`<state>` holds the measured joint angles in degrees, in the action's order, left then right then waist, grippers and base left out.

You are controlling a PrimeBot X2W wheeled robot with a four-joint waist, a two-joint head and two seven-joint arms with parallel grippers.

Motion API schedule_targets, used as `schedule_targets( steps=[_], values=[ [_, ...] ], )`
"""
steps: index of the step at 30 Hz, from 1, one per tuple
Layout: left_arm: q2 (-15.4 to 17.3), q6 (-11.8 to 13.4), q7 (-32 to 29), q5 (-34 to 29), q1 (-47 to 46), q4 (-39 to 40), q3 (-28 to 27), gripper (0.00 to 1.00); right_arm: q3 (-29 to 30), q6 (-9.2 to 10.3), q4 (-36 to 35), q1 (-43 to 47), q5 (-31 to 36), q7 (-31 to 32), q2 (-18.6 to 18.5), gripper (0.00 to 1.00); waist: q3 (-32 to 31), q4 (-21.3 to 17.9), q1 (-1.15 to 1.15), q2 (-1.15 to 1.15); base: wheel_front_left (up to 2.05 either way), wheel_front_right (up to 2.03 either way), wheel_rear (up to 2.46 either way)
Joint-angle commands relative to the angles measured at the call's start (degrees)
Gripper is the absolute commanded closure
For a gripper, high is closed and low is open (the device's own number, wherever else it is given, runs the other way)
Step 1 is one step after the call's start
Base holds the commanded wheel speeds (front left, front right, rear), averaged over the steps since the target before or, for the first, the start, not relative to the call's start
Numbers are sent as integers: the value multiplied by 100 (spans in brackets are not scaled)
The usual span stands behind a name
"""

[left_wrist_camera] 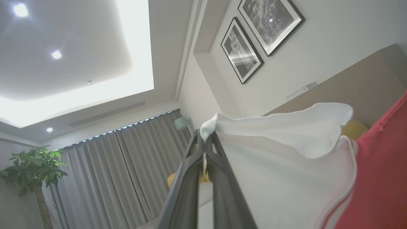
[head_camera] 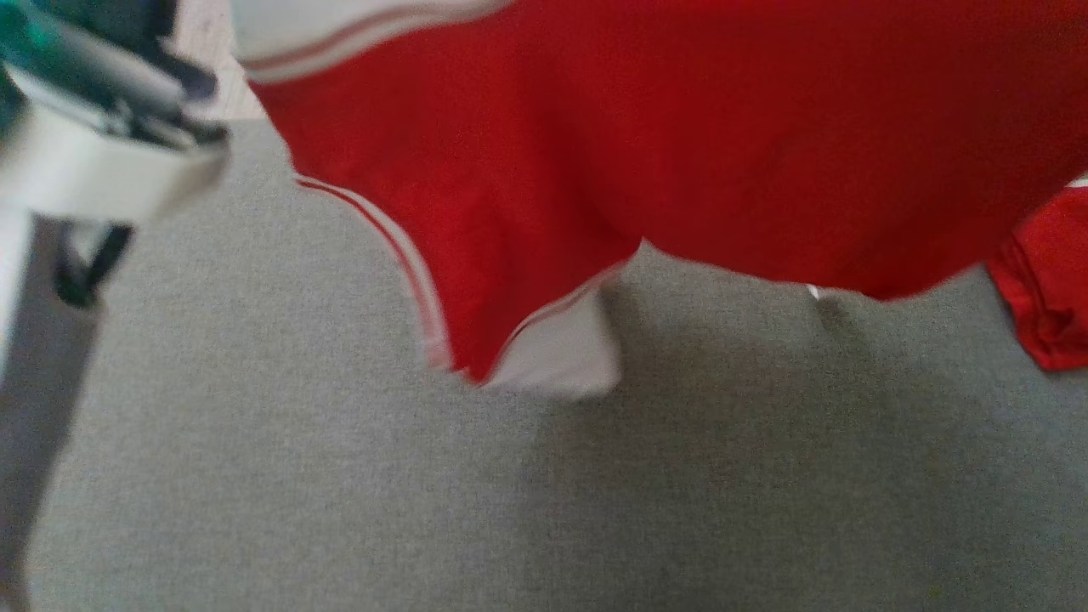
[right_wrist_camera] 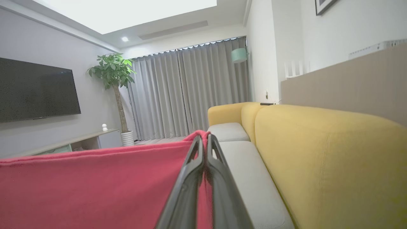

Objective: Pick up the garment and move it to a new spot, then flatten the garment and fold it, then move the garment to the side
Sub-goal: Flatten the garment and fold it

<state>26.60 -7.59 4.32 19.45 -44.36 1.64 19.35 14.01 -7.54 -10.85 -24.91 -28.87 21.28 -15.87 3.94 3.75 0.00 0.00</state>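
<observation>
Both jaws are pinching shut on edges of the red-and-white fabric garment [head_camera: 680, 127]. Such thin grips are risking a slip.

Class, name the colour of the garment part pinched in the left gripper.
White; that garment part shows best in the left wrist view.

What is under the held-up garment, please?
Below the garment the grey cushion shows, shadowed. The hanging cloth covers the cushion's far part, so anything there cannot be seen.
</observation>
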Motion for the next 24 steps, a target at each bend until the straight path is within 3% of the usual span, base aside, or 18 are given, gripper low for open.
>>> schedule_targets(
  steps=[1, 6, 13, 18, 24],
  values=[
    [453, 12, -106, 143, -740, 128, -103, 100, -99, 5, -196, -514, 74, 168, -298, 100, 49, -27, 0, 0, 0, 0, 0],
    [648, 11, -332, 401, -1507, -187, 192, 100, -255, 5, 139, -1155, 209, 305, -620, 100, 246, -20, 0, 0, 0, 0, 0],
    [815, 11, -477, 473, -2615, -1408, 833, 100, -758, 5, 1363, -2342, 415, 185, -727, 100, 931, 46, 0, 0, 0, 0, 0],
    [683, 10, -228, 523, -3360, -2427, 1065, 100, -1417, 5, 2200, -3221, 566, -299, -718, 100, 1472, 110, 0, 0, 0, 0, 0],
    [514, 29, 411, 159, -4488, -3452, 1202, 100, -1915, 5, 3049, -4415, 840, -1217, -663, 100, 1932, 110, 0, 0, 0, 0, 0]
  ],
)
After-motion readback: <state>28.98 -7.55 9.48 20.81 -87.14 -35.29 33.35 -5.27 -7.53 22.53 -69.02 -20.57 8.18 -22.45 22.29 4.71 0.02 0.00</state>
